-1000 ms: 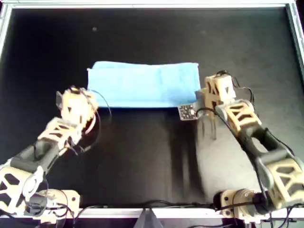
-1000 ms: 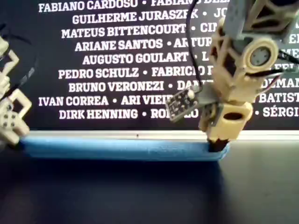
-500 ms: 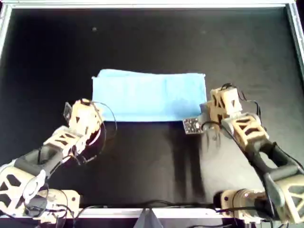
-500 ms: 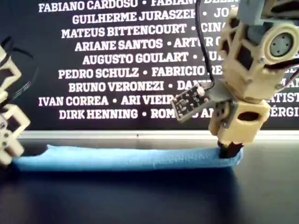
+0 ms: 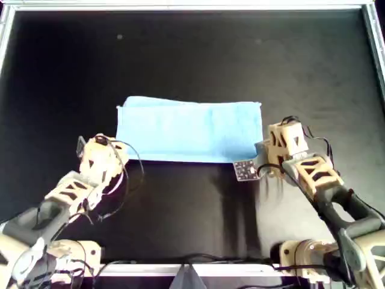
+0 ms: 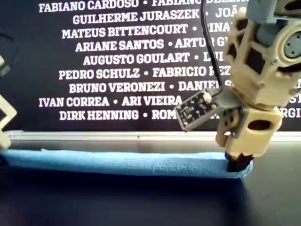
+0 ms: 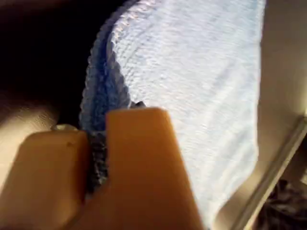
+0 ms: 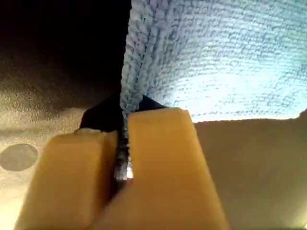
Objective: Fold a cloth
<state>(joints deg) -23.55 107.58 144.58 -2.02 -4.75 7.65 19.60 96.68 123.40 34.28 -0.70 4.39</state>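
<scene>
The pale blue cloth (image 5: 189, 129) lies as a folded strip across the black table; it also shows in the exterior view (image 6: 122, 162). My first gripper (image 7: 98, 139) is shut on an edge of the cloth (image 7: 192, 86). My second gripper (image 8: 123, 139) is shut on a folded edge of the cloth (image 8: 225, 57). In the overhead view one arm's gripper (image 5: 101, 156) sits at the cloth's near left corner and the other arm's gripper (image 5: 272, 158) at its near right corner. The wrist views do not show which arm is which.
A metal frame (image 5: 180, 6) borders the black table (image 5: 192, 48). A small board (image 5: 245, 170) hangs off the arm on the overhead view's right. A dark backdrop with white names (image 6: 117, 61) stands behind the table in the exterior view.
Both arms have drawn back toward the overhead view's bottom edge, dragging the cloth strip with them. In the exterior view the cloth end and its gripper have come nearer.
</scene>
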